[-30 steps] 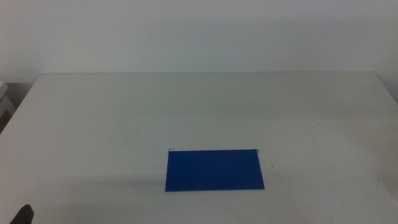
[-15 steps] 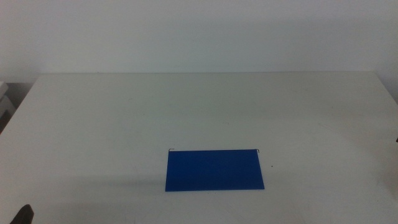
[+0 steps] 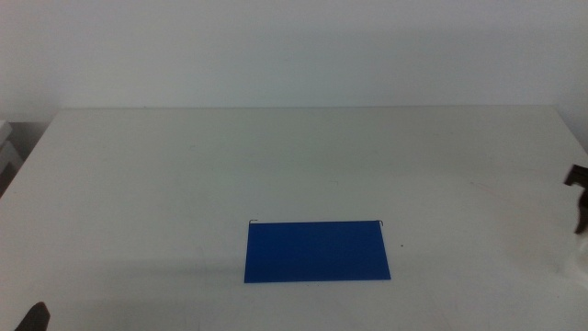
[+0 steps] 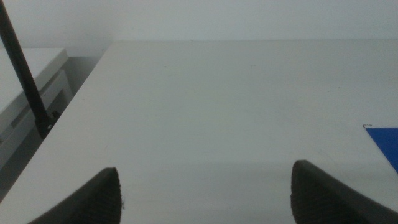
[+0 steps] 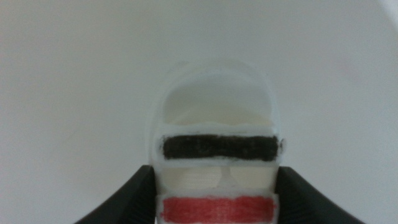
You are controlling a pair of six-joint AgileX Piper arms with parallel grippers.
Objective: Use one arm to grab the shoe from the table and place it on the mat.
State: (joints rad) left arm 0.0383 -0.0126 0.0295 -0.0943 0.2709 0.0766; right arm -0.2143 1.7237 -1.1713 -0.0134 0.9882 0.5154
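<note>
The left gripper (image 4: 205, 193) shows as two dark, matte jaws with rounded, blunt tips and a faintly speckled surface. The right gripper (image 5: 214, 193) has the same dark, smooth, sloping jaws. In the middle view the right arm (image 3: 579, 188) is only a small black angular piece.

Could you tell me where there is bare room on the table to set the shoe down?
The mat is bare, as is the table around it. The right gripper, at the right edge, clamps the shoe; the left gripper waits near-left.
</note>
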